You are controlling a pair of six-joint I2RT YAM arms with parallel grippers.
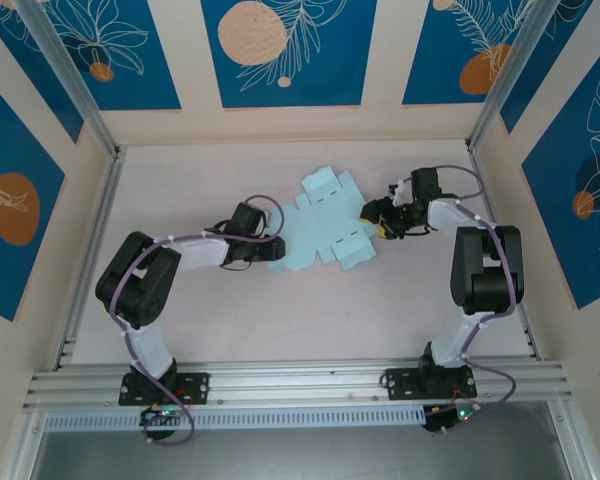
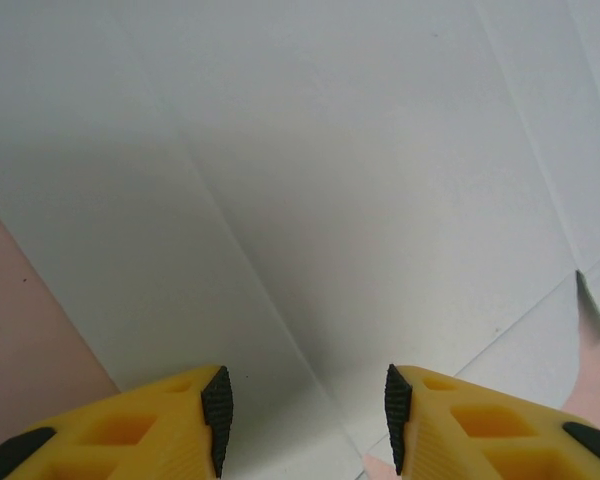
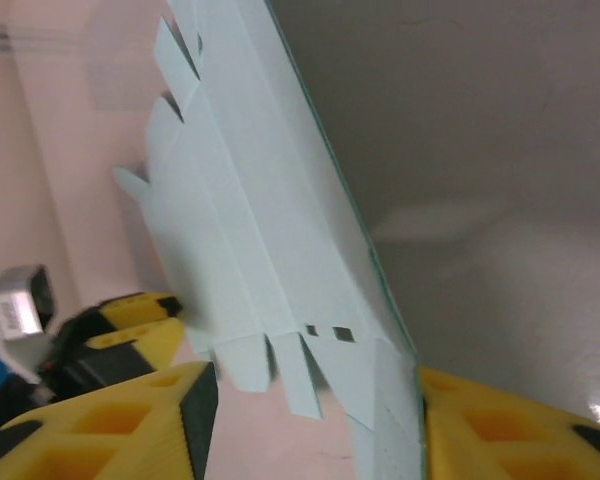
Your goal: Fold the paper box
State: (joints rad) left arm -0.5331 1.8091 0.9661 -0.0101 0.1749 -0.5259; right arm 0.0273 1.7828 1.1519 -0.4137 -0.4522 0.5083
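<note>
Here the left gripper (image 2: 305, 408) holds its yellow fingers (image 2: 160, 430) well apart, gripping nothing, with the paper box (image 2: 360, 180), a flat creased mint sheet, lying just under them. The right gripper (image 3: 312, 405) is spread wide too; a tabbed edge of the sheet runs between its fingers (image 3: 110, 430), close against one, unclamped. From above, the sheet lies unfolded mid-tabletop (image 1: 280, 320), nearer the far edge, a gripper at each side
</note>
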